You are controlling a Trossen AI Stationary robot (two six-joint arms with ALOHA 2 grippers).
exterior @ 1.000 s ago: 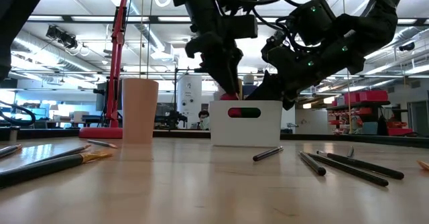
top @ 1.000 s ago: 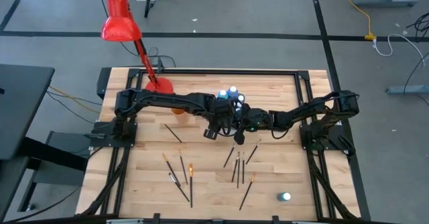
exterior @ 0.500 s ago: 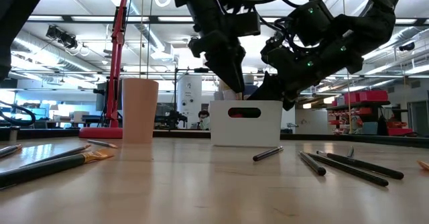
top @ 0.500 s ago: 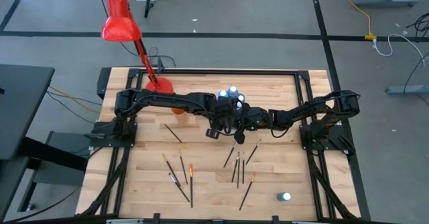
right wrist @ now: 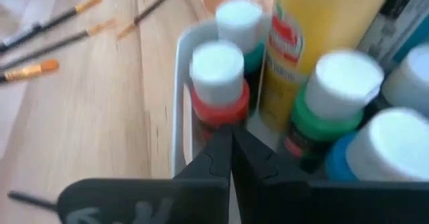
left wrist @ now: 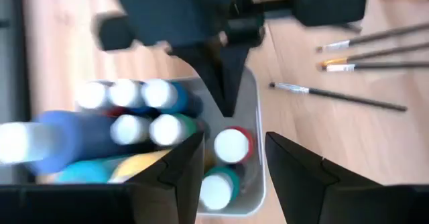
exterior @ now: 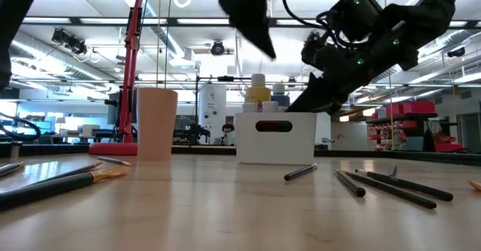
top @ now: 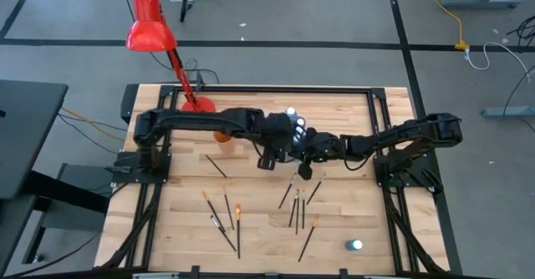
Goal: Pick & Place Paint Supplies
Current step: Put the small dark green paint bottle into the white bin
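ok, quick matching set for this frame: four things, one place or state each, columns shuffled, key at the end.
Things:
1. left gripper
2. right gripper
3. lone paint bottle
4. red desk lamp

Place or state:
A. alone near the table's front right corner
B. open, above the bottles in the white bin
C. base at the table's back left, head out past the edge
D. shut, tips at the red bottle in the bin

Pairs: 1-B, 2-D, 3-A, 4-C
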